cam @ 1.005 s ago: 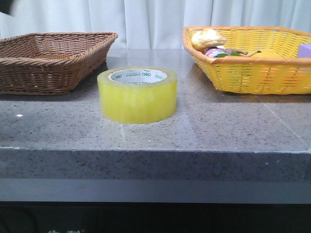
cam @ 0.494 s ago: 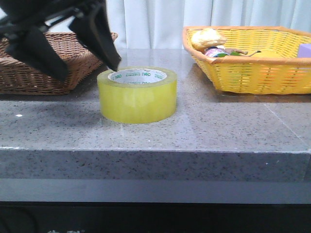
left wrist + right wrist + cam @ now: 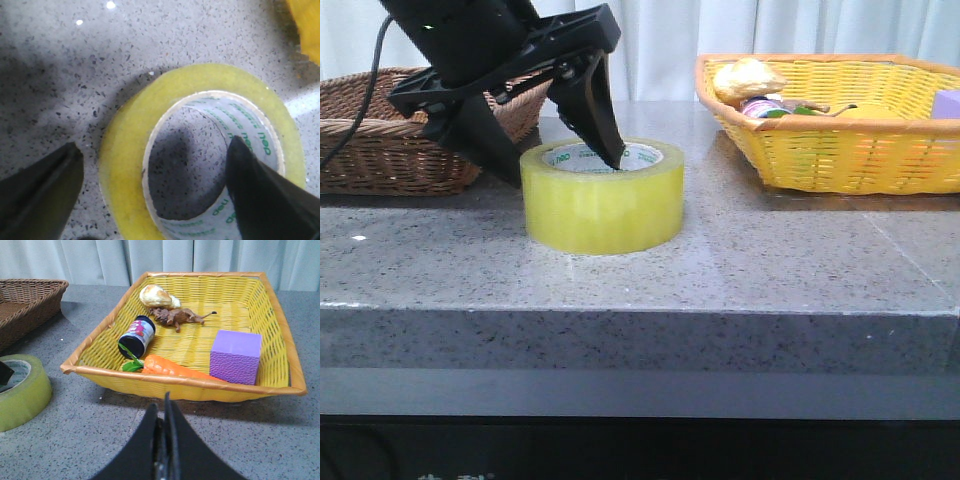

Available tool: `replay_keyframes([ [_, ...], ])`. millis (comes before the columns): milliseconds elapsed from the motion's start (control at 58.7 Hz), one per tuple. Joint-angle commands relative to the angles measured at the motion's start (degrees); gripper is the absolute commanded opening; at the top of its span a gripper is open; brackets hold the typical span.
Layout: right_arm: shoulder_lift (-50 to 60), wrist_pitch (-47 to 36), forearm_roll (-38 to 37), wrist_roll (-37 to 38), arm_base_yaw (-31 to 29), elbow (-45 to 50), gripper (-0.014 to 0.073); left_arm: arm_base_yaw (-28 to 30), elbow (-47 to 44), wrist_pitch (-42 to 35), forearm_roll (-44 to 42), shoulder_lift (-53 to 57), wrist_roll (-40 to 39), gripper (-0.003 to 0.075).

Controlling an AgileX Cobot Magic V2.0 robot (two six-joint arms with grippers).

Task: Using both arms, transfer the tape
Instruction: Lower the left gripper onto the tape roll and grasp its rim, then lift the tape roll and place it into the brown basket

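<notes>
Tape (image 3: 603,196) lies flat on the speckled grey table (image 3: 770,270), well back from its front edge, with bare stone around it. Left gripper (image 3: 555,160), jaws apart, straddles the tape's wall: one finger inside the core, one outside. A second ago it was above the tape. Right gripper (image 3: 164,440) is pressed together, empty, before the yellow basket (image 3: 280,385).

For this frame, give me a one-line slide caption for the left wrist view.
Left gripper open over the tape, one finger outside the roll wall, the other inside its core, on the speckled grey table.
</notes>
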State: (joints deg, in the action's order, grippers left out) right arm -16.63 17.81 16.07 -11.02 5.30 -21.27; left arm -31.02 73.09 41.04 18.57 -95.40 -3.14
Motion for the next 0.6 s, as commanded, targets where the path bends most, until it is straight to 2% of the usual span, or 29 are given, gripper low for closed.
replay_keyframes([
  [0, -0.34, -5.01, 0.19, -0.12, -0.37, -1.49, -0.0120, -0.36, 1.93, -2.40, 0.97, 2.27, -0.45, 0.0467],
  [187, -0.34, -5.38, 0.19, -0.12, -0.37, -1.49, -0.0120, -0.36, 1.93, -2.40, 0.97, 2.27, -0.45, 0.0220],
  [290, -0.34, -5.35, 0.25, -0.12, -0.37, -1.49, -0.0120, -0.36, 1.93, -2.40, 0.97, 2.27, -0.45, 0.0139],
  [409, -0.34, -5.35, 0.25, -0.12, -0.37, -1.49, -0.0120, -0.36, 1.93, -2.40, 0.97, 2.27, -0.45, 0.0104],
  [579, -0.34, -5.35, 0.25, -0.12, -0.37, -1.49, -0.0120, -0.36, 1.99, -2.40, 0.97, 2.41, -0.45, 0.0102],
])
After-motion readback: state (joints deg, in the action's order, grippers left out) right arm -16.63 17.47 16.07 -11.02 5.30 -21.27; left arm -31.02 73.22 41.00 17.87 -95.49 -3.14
